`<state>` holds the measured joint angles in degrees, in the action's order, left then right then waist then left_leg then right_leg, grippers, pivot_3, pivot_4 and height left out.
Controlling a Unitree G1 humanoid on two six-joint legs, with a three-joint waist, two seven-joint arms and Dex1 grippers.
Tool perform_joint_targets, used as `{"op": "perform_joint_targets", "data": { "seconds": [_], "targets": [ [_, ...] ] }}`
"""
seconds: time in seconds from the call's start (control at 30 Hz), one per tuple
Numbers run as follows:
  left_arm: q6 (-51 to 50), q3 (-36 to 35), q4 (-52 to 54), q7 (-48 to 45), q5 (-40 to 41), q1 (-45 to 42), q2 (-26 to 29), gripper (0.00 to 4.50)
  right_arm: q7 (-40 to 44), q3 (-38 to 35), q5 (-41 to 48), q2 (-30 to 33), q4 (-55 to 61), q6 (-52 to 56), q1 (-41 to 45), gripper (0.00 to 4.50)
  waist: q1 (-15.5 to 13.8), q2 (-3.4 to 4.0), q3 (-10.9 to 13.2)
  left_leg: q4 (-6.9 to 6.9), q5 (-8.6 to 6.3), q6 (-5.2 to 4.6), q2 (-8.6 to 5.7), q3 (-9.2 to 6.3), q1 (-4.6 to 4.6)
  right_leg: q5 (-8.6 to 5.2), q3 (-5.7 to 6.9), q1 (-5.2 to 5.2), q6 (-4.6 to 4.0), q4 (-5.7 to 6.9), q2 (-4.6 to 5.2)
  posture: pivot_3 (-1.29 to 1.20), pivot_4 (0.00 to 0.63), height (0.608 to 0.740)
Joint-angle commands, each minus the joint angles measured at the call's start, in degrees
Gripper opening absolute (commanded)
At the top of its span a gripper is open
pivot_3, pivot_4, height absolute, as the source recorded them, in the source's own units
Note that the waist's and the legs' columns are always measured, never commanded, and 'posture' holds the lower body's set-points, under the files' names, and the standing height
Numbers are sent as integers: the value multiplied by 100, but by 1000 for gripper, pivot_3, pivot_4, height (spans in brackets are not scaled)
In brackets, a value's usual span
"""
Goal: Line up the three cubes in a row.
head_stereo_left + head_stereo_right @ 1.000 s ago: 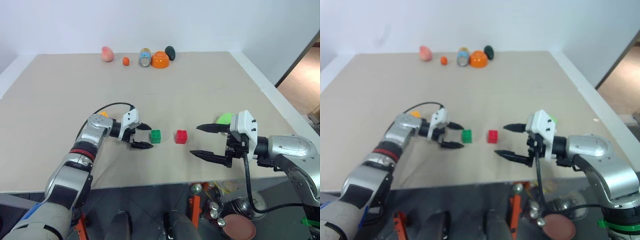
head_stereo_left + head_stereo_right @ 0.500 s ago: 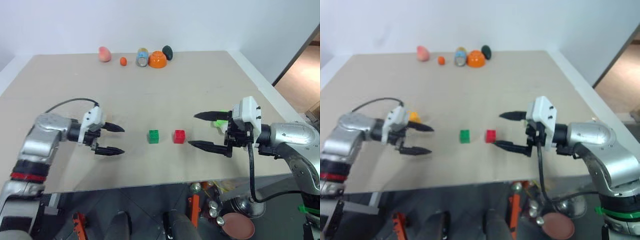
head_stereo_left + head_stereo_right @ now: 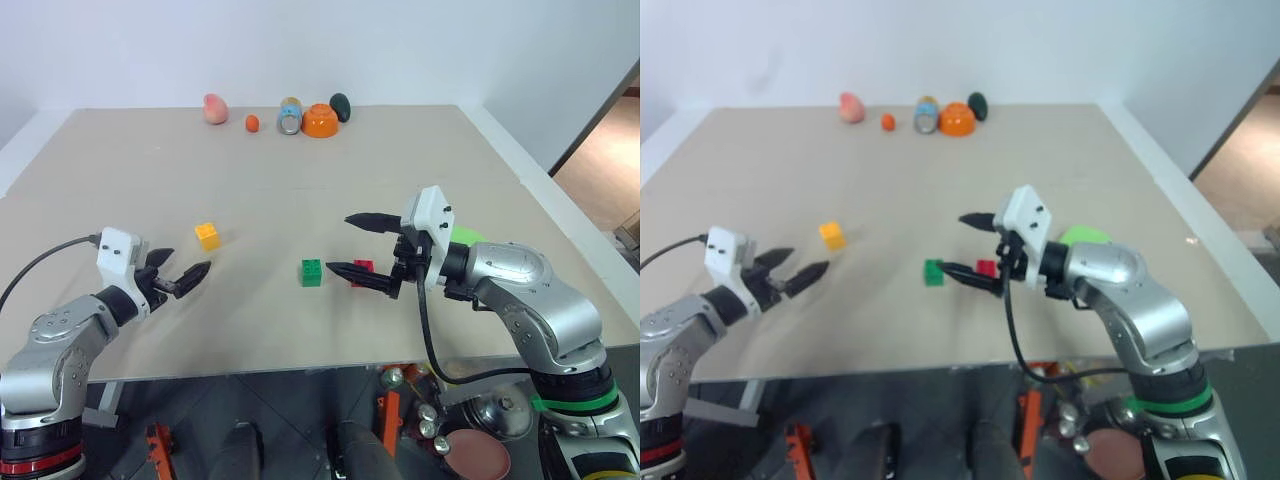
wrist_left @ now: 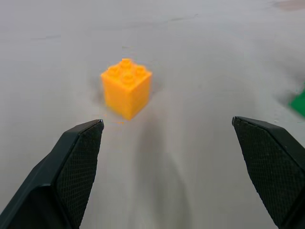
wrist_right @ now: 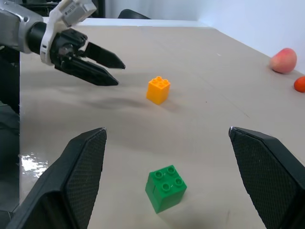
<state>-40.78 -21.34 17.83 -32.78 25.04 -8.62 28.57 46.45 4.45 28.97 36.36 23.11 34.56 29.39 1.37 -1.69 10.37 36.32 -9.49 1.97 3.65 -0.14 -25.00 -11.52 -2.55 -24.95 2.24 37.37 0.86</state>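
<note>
Three studded cubes lie on the beige table (image 3: 400, 170): yellow-orange (image 3: 207, 236) on the left, green (image 3: 312, 272) in the middle, red (image 3: 365, 265) just right of it. My left gripper (image 3: 192, 262) hovers open, short of the yellow-orange cube (image 4: 126, 87) and pointing at it, holding nothing. Open as well, my right gripper (image 3: 338, 242) reaches in from the right; its lower finger crosses in front of the red cube and ends close to the green cube (image 5: 166, 187). Nothing is between its fingers.
Along the far edge stand a pink peach (image 3: 214, 108), a small orange ball (image 3: 252, 123), a can (image 3: 290, 116), an orange bowl (image 3: 320, 120) and a dark egg (image 3: 341, 105). A green-capped toy (image 3: 462, 238) lies behind my right wrist. The table's front edge runs close below both grippers.
My left gripper has pulled back to the left, away from the green cube, uncovering the yellow-orange cube. My right gripper has moved left, over the red cube.
</note>
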Motion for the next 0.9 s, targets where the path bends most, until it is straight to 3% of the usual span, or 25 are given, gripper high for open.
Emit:
{"op": "perform_joint_targets", "data": {
  "seconds": [0.03,0.23,0.47,0.7,0.9],
  "targets": [
    [372,-237,-141,379,-202,-37,54,4470,94,-2,-36,-46,-16,-158,171,4255,0,0,0,0,0,0,0,0,0,0,0,-1,-1,0,0,0,150,738],
    [1066,88,-1266,-100,-382,-312,407,4470,134,-27,-53,-90,-3,-158,161,4255,-1,0,0,-1,0,0,1,-1,1,5,0,-6,-8,0,-7,0,150,738],
    [1969,672,-3186,-1056,-655,-1355,777,4470,85,-207,20,16,167,-58,68,4255,-19,-2,0,-1,0,0,0,1,-5,6,-1,-9,-10,-1,-4,0,150,738],
    [2771,1054,-5150,-1506,-1014,-2630,811,4470,-24,-333,23,97,323,14,-39,4255,-18,-2,0,-5,0,0,1,2,-9,5,-2,-14,-8,-1,-8,0,150,738],
    [3300,1360,-6252,-1919,-1294,-3224,716,4470,-82,-424,65,138,394,69,-84,4255,-13,-3,0,-8,0,0,1,2,-12,5,-3,-16,-7,-1,-9,0,150,738]
  ]
}}
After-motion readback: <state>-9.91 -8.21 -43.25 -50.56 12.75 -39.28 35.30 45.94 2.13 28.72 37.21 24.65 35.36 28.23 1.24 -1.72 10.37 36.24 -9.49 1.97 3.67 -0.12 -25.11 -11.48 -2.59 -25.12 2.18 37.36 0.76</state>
